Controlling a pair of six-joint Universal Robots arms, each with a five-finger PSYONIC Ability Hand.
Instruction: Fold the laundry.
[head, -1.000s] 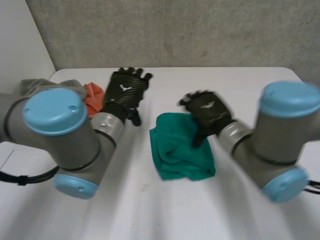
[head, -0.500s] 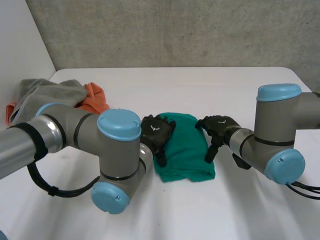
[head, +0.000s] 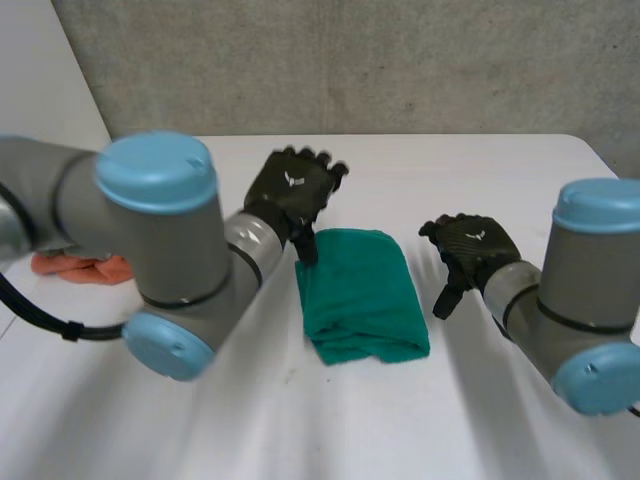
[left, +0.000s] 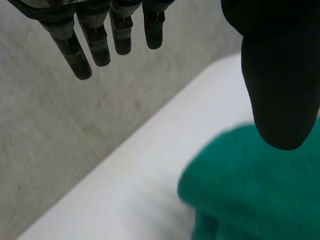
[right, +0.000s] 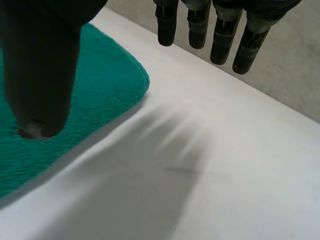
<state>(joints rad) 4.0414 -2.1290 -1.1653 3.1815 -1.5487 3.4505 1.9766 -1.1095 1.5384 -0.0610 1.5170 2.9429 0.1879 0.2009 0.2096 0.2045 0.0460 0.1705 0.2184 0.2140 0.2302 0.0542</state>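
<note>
A green cloth (head: 360, 292) lies folded into a thick rectangle at the middle of the white table (head: 480, 180). My left hand (head: 292, 190) hovers open just beyond the cloth's far left corner, holding nothing. In the left wrist view its fingers (left: 95, 35) are straight and its thumb (left: 280, 75) hangs over the green cloth (left: 250, 185). My right hand (head: 470, 245) is open to the right of the cloth, apart from it. Seen from the right wrist, its straight fingers (right: 220, 30) are above bare table and its thumb (right: 42, 65) is above the green cloth (right: 95, 95).
An orange cloth (head: 85, 267) lies at the table's left side, partly hidden behind my left arm (head: 160, 260). A grey concrete wall (head: 400, 60) stands behind the table. The table's far edge runs close past my left hand.
Both hands have pulled away from the green cloth: the left one up and toward the far side, the right one out to the right. The cloth now lies flatter and neater.
</note>
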